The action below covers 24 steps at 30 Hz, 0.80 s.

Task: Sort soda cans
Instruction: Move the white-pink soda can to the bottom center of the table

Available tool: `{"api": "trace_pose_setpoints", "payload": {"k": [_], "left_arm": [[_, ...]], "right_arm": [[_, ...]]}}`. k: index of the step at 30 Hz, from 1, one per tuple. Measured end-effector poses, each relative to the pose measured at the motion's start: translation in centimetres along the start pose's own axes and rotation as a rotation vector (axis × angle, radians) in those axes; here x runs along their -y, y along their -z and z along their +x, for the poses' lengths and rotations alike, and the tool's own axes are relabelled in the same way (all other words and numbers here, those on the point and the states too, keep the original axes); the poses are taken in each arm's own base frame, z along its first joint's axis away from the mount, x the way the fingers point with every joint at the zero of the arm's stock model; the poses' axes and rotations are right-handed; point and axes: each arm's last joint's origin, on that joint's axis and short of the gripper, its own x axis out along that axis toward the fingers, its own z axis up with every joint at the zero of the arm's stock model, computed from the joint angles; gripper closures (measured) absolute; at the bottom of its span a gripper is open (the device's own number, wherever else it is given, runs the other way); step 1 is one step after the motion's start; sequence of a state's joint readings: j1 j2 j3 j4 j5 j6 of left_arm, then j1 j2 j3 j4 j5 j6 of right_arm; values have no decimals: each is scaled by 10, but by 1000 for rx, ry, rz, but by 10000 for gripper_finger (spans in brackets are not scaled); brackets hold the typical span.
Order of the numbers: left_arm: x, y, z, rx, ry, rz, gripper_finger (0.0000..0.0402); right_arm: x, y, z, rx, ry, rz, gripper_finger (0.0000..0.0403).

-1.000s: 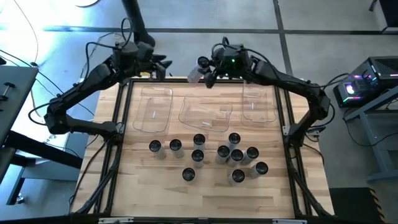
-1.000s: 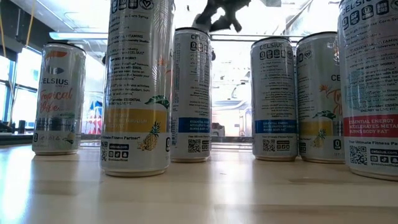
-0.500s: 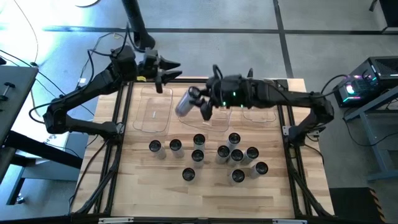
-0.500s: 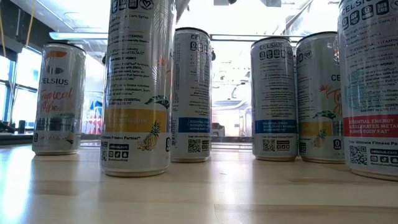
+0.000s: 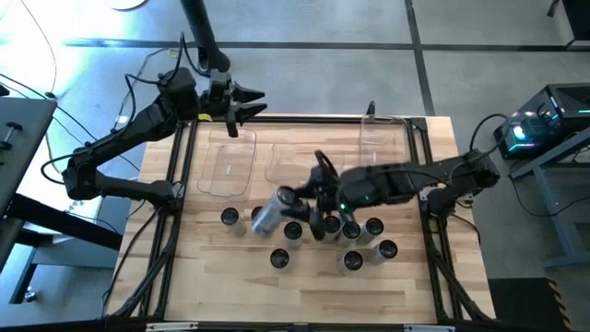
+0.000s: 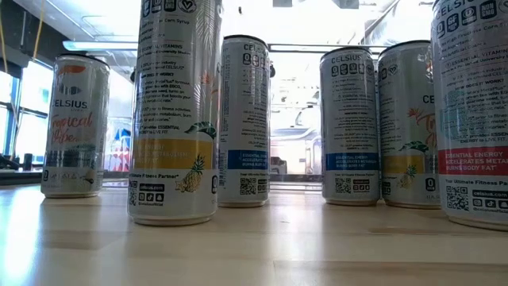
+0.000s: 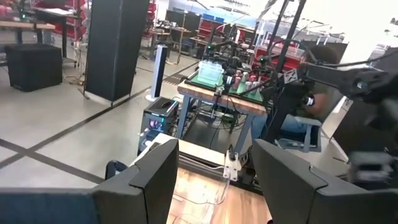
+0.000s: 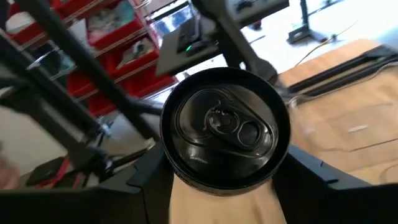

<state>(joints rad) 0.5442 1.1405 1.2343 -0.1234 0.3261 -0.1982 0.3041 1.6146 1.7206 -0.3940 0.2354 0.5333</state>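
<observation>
Your right tool (image 5: 297,210) is swinging back from the bins (image 5: 229,161), gripping a can (image 5: 268,214), over the standing cans (image 5: 351,230). So it's going unsorted, and your left tool (image 5: 247,104) is hovering open by the bench (image 5: 221,286) edge.

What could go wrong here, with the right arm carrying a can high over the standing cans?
The right gripper holds a dark-topped silvery soda can tilted on its side, high over the cluster of upright silvery cans; if dropped, it could topple them. Held sideways, the can may slip. The empty left gripper waits beyond the clear rectangular plastic bins.
</observation>
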Motion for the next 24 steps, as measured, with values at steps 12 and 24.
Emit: {"api": "trace_pose_setpoints", "payload": {"k": [12, 24], "left_arm": [[14, 14, 12, -35, -15, -66, 202], [24, 16, 15, -24, -70, -63, 202]], "right_arm": [[-33, 41, -16, -230, -53, -36, 194], [-42, 101, -5, -511, 118, -79, 194]]}}
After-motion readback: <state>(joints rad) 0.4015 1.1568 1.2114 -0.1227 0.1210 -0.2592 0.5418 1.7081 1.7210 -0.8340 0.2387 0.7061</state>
